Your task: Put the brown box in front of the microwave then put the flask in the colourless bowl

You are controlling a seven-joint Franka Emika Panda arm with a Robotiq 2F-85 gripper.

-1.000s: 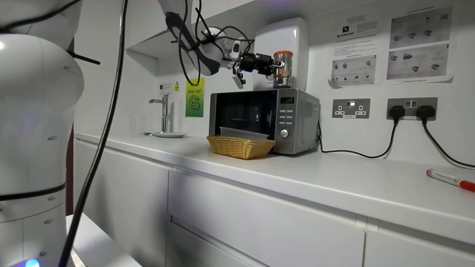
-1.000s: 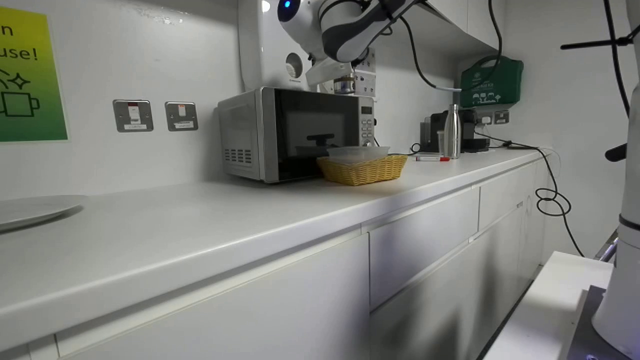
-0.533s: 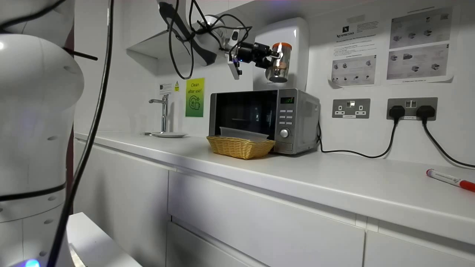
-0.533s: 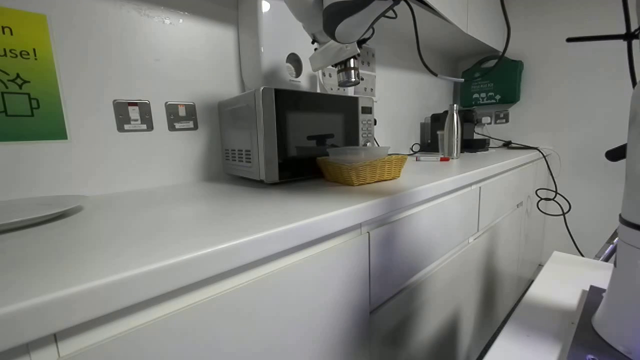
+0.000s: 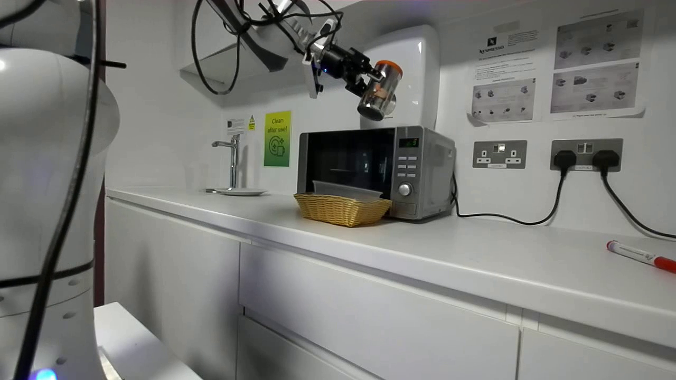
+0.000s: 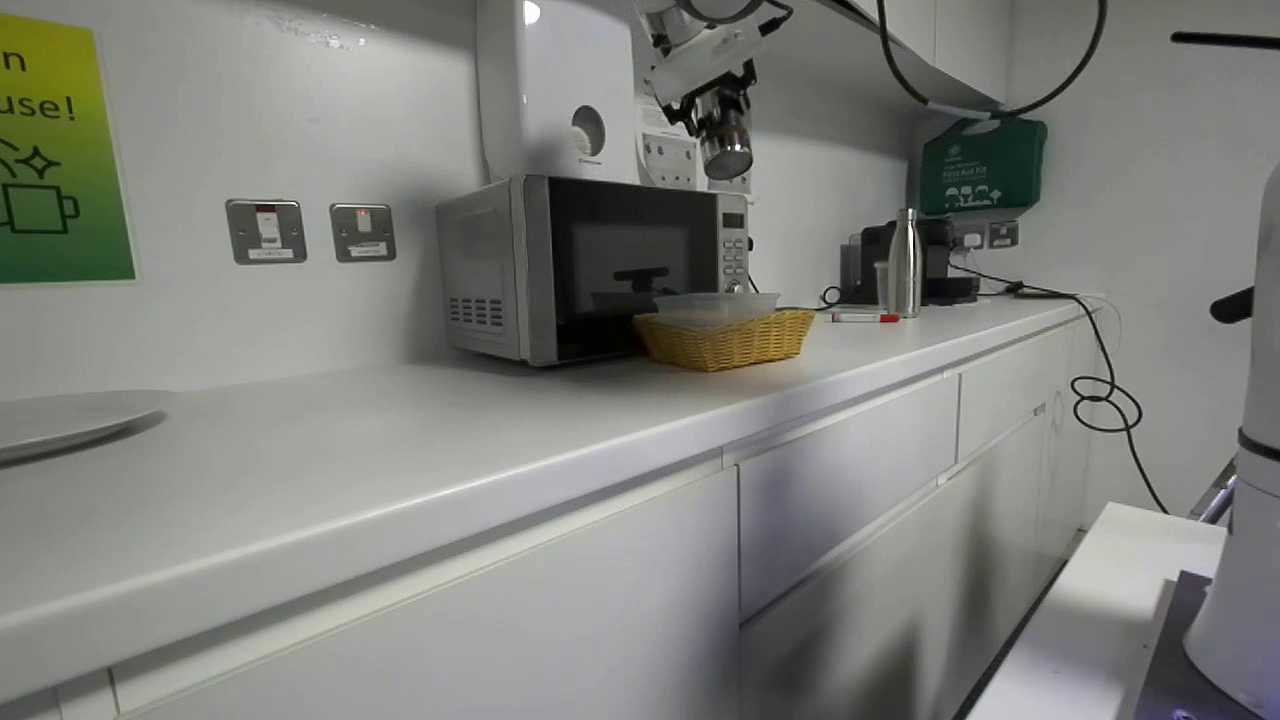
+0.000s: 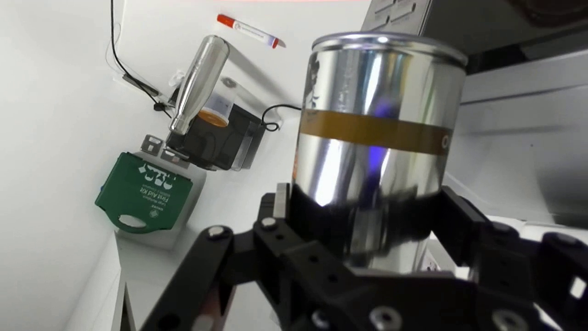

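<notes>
The flask, a shiny silver cylinder with a brown band and orange lid, is held by my gripper in the air above the microwave. It tilts, its silver base toward the front. In the wrist view both fingers press its sides; the flask fills the middle. It also shows in an exterior view. The brown box, a woven tan basket, sits on the counter against the microwave's front, shown also here. The colourless bowl, translucent plastic, lies in the basket.
A white dispenser hangs on the wall behind the flask. An overhead cabinet is close above the arm. Farther along the counter are a red marker, a tall silver bottle and a black machine. A plate lies at the other end.
The flask was upright at the microwave's top. My gripper has lifted it, tilted it and drawn it away from the wall toward the front. The microwave, basket and bowl have not moved.
</notes>
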